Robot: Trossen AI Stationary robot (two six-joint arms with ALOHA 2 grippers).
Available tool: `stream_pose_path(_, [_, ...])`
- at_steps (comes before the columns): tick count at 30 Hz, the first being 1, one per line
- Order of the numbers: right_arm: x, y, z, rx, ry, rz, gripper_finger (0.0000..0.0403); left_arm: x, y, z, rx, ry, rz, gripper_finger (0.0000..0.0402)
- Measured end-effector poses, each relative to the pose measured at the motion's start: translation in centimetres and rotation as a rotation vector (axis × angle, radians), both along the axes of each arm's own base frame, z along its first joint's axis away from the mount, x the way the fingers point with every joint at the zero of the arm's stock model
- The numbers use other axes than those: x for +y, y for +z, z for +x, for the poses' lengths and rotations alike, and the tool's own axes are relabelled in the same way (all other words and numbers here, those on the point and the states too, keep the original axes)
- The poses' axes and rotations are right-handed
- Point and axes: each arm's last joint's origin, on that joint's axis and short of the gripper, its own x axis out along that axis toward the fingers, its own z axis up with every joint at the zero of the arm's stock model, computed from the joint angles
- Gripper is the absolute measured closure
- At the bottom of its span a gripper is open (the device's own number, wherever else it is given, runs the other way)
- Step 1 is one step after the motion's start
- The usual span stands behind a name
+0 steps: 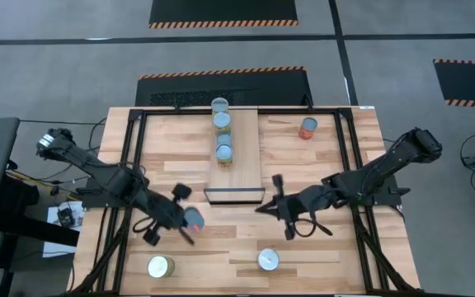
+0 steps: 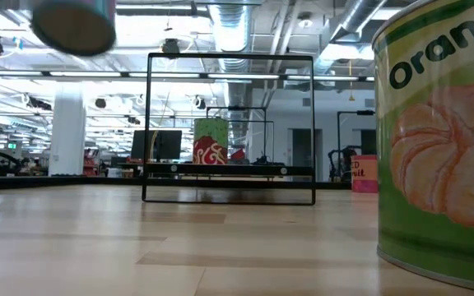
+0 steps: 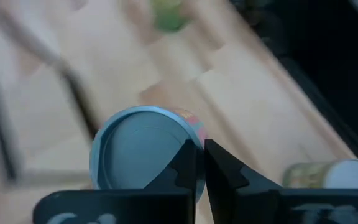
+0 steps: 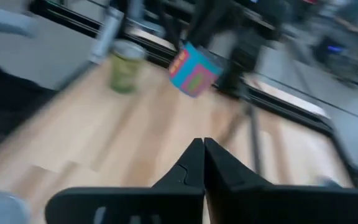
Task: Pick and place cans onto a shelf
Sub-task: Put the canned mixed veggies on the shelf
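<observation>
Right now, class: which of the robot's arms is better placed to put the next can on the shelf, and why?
Probably the left. The left gripper already holds a can just in front of the shelf, which carries four cans. The right gripper hangs near the shelf's front edge, holding nothing.

- The tabletop [image 1: 320, 247] is light wood planks inside a black frame.
- The shelf [image 1: 236, 153] lies along its middle, dark edge toward the near side.
- Four cans [image 1: 222, 130] stand in a row on the shelf (all on its left half).
- An orange can [image 1: 308, 128] stands on the tabletop to the right of the shelf.
- Near the front edge stand a yellow-green can [image 1: 160, 266] and a silver-topped can [image 1: 268, 261], well apart.
</observation>
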Motion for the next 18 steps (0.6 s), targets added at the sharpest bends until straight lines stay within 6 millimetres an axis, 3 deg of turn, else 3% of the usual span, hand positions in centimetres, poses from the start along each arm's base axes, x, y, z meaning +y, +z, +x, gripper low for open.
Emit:
stream_pose_path(8, [1.3,0.9,5.3,0.024,0.246,0.029,0.0319,-2.8,0.1,3.9,-0.044,-0.366,0.014,0.0401])
stream_pose_path(18, [0.5,-0.5,10.0,0.087,0.332,0.019,0.0233,-1.1,-0.3,5.9,-0.116,-0.468,-0.032,0.0401])
